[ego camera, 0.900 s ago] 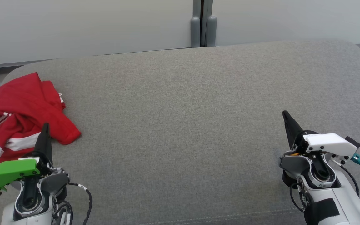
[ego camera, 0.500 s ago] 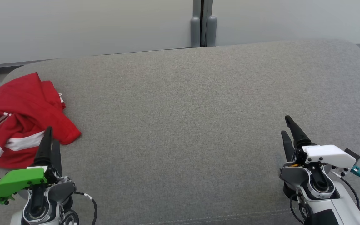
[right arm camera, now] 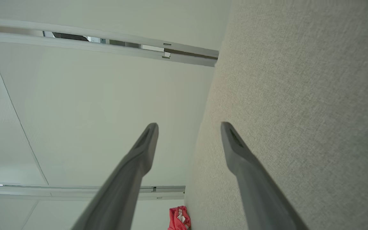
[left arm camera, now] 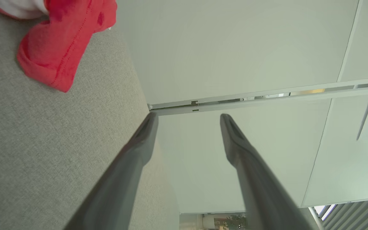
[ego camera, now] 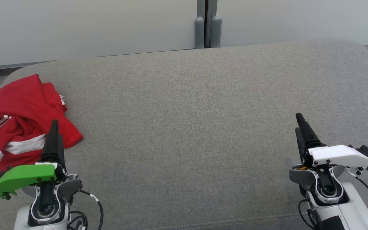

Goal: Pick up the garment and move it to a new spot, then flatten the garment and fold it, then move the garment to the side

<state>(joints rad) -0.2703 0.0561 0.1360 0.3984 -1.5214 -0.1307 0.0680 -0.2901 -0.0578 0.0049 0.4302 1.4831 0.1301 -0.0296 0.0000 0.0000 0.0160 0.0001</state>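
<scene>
While the red garment (ego camera: 24, 118), banded in white, lies crumpled at the left edge of the grey fabric surface (ego camera: 184, 105), middle left of the head view, I hold my left gripper (ego camera: 56, 134) at the lower left of that frame. There its dark fingers cross the heap's lower right corner in the picture. In the left wrist view those fingers stand apart with nothing between them, and a hemmed red fold sits at the upper left of the frame, clear of both tips. My right gripper (ego camera: 298, 123) is at the lower right of the head view, well apart from the garment, over bare grey cloth. In the right wrist view its fingers are likewise spread and empty. The surface runs down the right side of that frame, and the garment shows as a small red patch at the bottom centre. Pale wall panels (ego camera: 91, 28) stand behind the surface's far edge.
</scene>
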